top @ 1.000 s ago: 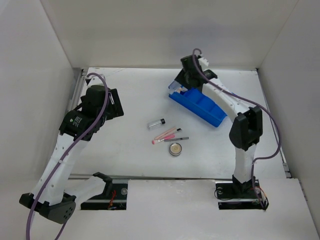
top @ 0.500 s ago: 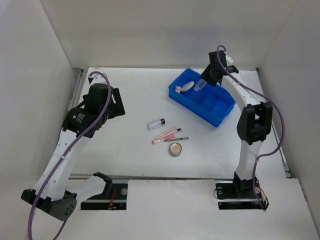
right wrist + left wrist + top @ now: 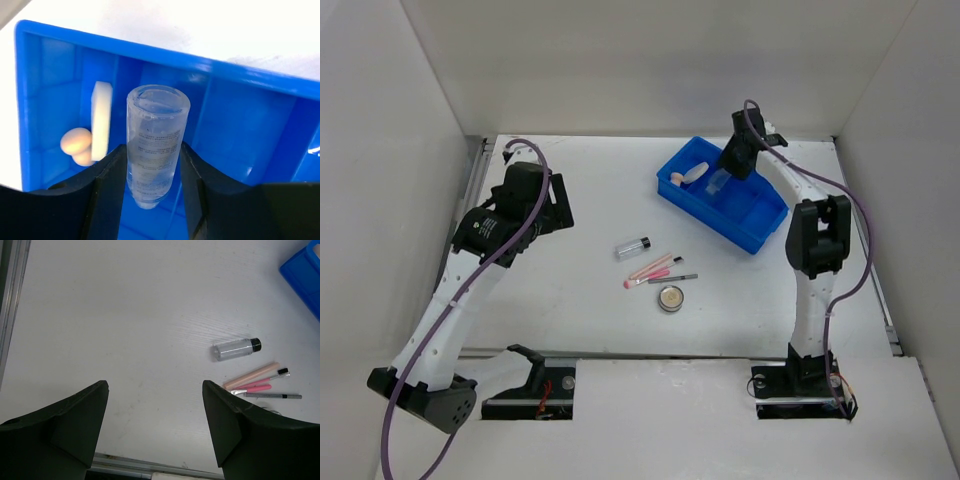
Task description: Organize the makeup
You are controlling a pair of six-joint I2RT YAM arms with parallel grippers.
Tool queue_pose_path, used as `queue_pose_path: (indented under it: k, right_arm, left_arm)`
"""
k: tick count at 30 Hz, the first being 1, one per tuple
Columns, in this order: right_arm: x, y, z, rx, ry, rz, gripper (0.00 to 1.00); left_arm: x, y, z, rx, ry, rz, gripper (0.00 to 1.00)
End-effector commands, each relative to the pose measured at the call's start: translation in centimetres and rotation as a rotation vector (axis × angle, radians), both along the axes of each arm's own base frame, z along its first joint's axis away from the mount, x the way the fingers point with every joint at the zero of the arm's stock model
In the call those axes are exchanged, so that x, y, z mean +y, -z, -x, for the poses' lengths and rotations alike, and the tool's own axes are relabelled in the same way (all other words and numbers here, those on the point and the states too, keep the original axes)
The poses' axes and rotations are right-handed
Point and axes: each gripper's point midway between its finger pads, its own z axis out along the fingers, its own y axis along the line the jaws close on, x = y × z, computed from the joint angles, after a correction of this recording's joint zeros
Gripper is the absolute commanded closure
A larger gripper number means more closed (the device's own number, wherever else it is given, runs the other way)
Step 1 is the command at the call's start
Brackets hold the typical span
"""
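A clear vial point(image 3: 157, 142) stands upright, clamped between the fingers of the right gripper point(image 3: 151, 150) inside the rim of the blue divided bin point(image 3: 708, 220); its lower end is out of focus, and whether it touches the floor cannot be told. In the end section beside it lie a beige puff point(image 3: 76, 142) and a flat white pad point(image 3: 101, 122) set on edge. Mid-table, well apart from the bin, lie a black-capped vial point(image 3: 235, 349), a beige stick point(image 3: 250, 375), a pink stick point(image 3: 252, 388) and a thin dark pencil point(image 3: 272, 395). The round compact point(image 3: 670, 298) just beside them is mostly hidden behind a finger in the left wrist view. The left gripper point(image 3: 155, 385) hangs with jaws apart over bare table point(image 3: 580, 300), near its left edge rail.
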Motion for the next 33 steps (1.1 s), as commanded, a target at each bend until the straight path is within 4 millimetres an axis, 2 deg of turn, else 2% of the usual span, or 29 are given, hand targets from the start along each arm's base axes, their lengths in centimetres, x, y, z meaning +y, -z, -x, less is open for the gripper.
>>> queue_pose_path:
  k: [1,3,6,7,8,9,10,11,12,13,14,15,16,17,18,19,20,22,23,27,29,30,31,32,33]
  right_arm:
    - [0.5,-3.8,-1.9,-0.102,-0.046,-0.017,0.52]
    - [1.0,-5.9,-1.6,-0.134,-0.076,-0.041,0.40]
    - [0.9,-7.6,-0.7,-0.158,-0.099,-0.036,0.37]
    - [0.7,-9.2,-0.2,-0.187,-0.114,-0.025,0.34]
    - [1.2,-9.8,0.3,-0.189,-0.131,-0.020,0.31]
    - [1.0,-10.6,0.9,-0.195,-0.142,-0.010,0.30]
    - [1.5,-10.6,1.4,-0.192,-0.152,-0.010,0.29]
    - [1.1,-10.8,1.9,-0.187,-0.151,0.005,0.29]
    - [1.8,-11.2,2.5,-0.192,-0.176,0.013,0.29]
    - [2.0,-10.0,3.7,-0.159,-0.196,0.026,0.32]
    - [2.4,-11.5,4.8,-0.195,-0.227,0.037,0.35]
    - [3.4,-11.7,5.5,-0.206,-0.259,0.034,0.37]
    - [5.3,-9.9,7.5,-0.162,-0.310,0.037,0.39]
    - [6.5,-10.4,8.9,-0.167,-0.347,0.024,0.39]
    - [8.1,-9.9,10.0,-0.157,-0.376,-0.006,0.39]
    - [11.3,-9.4,12.0,-0.139,-0.441,-0.057,0.37]
    - [12.6,-7.8,13.6,-0.100,-0.449,-0.078,0.34]
    - [15.9,-7.5,15.6,-0.081,-0.420,-0.157,0.32]
    - [18.3,-7.0,17.1,-0.068,-0.431,-0.163,0.31]
    - [21.9,-3.1,19.8,0.082,-0.354,-0.270,0.28]
    - [23.2,-2.6,19.6,0.087,-0.314,-0.361,0.22]
    - [23.6,-1.3,20.6,0.120,-0.314,-0.380,0.21]
    - [23.8,-0.5,20.7,0.135,-0.300,-0.395,0.15]
    - [24.4,-0.8,20.4,0.121,-0.292,-0.439,0.12]
    - [25.0,-0.2,20.6,0.143,-0.302,-0.465,0.12]
  left_arm:
    - [-0.1,-2.0,-0.2,-0.053,0.003,0.020,0.27]
    - [-0.1,-2.0,-0.2,-0.053,0.003,0.020,0.27]
    - [-0.1,-2.0,-0.2,-0.053,0.003,0.020,0.27]
    - [-0.1,-2.0,-0.2,-0.053,0.003,0.020,0.27]
    - [-0.1,-2.0,-0.2,-0.053,0.003,0.020,0.27]
    - [-0.1,-2.0,-0.2,-0.053,0.003,0.020,0.27]
    - [-0.1,-2.0,-0.2,-0.053,0.003,0.020,0.27]
    - [-0.3,-1.8,-0.3,-0.050,0.011,0.026,0.27]
    - [-0.3,-1.8,-0.3,-0.050,0.011,0.026,0.27]
    - [-0.3,-1.8,-0.3,-0.050,0.011,0.026,0.27]
    - [-0.3,-1.8,-0.3,-0.050,0.011,0.026,0.27]
    - [-0.2,-2.0,-0.1,-0.058,0.011,0.030,0.27]
    - [-0.2,-1.7,-0.1,-0.050,0.011,0.026,0.27]
    - [-0.2,-1.7,-0.1,-0.050,0.011,0.026,0.27]
    - [0.0,-1.6,0.1,-0.053,0.005,0.021,0.27]
    - [0.1,-1.3,0.1,-0.044,0.005,0.017,0.27]
    - [0.3,-1.3,0.1,-0.048,-0.005,0.009,0.27]
    - [0.6,-1.4,0.0,-0.053,-0.018,-0.002,0.27]
    - [0.8,-1.4,0.0,-0.056,-0.026,-0.008,0.27]
    - [1.1,-1.9,0.6,-0.071,-0.027,-0.001,0.27]
    - [1.2,-2.2,0.8,-0.083,-0.027,0.005,0.27]
    - [1.2,-1.9,0.8,-0.075,-0.027,0.001,0.27]
    - [1.3,-2.1,1.0,-0.083,-0.027,0.005,0.27]
    - [1.3,-2.1,1.0,-0.083,-0.027,0.005,0.27]
    - [1.1,-1.7,1.1,-0.072,-0.019,0.007,0.27]
